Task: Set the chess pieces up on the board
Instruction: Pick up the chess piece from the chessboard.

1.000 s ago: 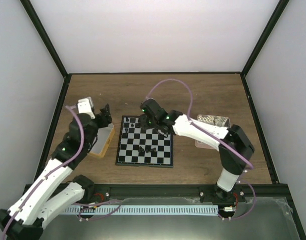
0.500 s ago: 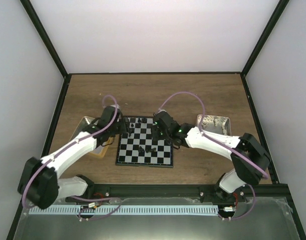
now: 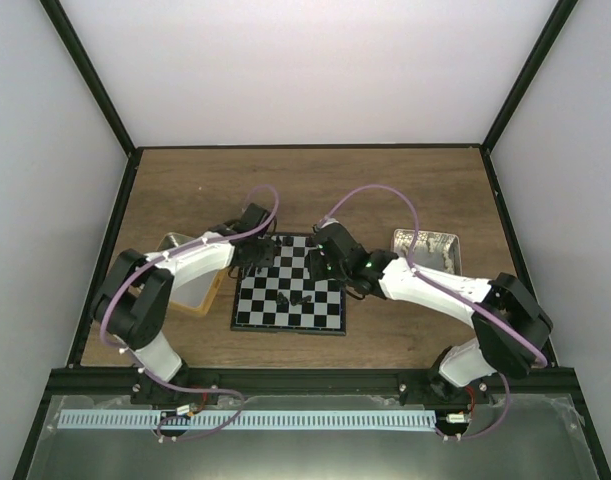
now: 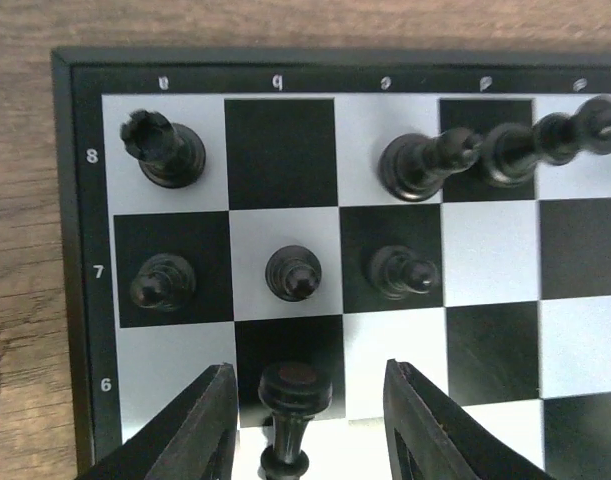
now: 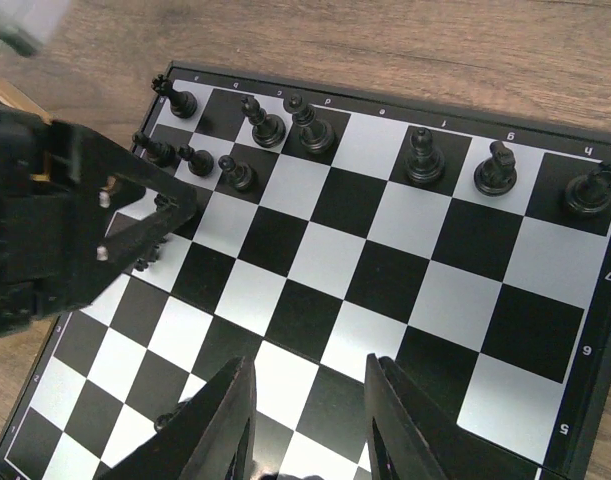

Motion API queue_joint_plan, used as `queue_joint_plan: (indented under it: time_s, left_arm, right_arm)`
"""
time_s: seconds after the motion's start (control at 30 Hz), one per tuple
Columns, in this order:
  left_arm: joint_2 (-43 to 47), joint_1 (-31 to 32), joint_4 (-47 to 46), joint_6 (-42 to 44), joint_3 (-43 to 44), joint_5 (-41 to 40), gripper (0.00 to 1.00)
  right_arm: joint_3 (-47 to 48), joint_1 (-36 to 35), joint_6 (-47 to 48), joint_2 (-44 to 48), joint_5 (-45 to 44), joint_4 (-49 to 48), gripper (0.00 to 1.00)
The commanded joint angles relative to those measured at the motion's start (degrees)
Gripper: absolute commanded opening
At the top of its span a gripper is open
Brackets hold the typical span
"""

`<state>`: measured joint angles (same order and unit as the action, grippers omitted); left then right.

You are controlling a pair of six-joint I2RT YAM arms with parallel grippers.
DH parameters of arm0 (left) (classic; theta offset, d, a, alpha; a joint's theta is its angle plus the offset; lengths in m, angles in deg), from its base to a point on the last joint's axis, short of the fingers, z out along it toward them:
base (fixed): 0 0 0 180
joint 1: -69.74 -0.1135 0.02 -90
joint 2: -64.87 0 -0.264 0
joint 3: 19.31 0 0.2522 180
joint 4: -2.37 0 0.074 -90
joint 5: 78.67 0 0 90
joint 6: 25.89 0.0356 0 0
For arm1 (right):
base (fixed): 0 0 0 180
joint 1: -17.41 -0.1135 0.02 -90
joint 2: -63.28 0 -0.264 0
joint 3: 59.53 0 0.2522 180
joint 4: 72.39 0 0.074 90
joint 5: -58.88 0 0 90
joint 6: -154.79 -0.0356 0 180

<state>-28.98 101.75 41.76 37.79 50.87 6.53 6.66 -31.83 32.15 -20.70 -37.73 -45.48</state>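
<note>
The board (image 5: 315,255) is evenly and brightly lit, with the right wrist view blurred at ten o'clock.

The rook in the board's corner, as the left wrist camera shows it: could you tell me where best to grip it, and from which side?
I'd take the rook by its body just under the notched top, coming straight down since it stands upright. Close along the back row: the next square is bare, while a pawn stands in front.
</note>
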Motion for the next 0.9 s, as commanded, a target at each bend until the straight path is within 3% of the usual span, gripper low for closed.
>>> queue_joint_plan:
  time_s: [0.0,0.6,0.87]
  left_arm:
    - [-3.2,0.8,3.6,1.1,2.0,-2.1,0.40]
    - [-5.9,1.4,2.6,0.5,2.9,-6.9,0.36]
    - [-5.8,1.5,2.4,0.5,2.7,-6.5,0.23]
  right_arm:
    - [-0.5,0.4,-0.2,1.6,-0.6,-1.1,0.32]
    - [-0.7,0.5,-0.3,2.0,-0.9,-0.7,0.32]
    - [-0.7,0.5,-0.3,2.5,-0.9,-0.5,0.32]
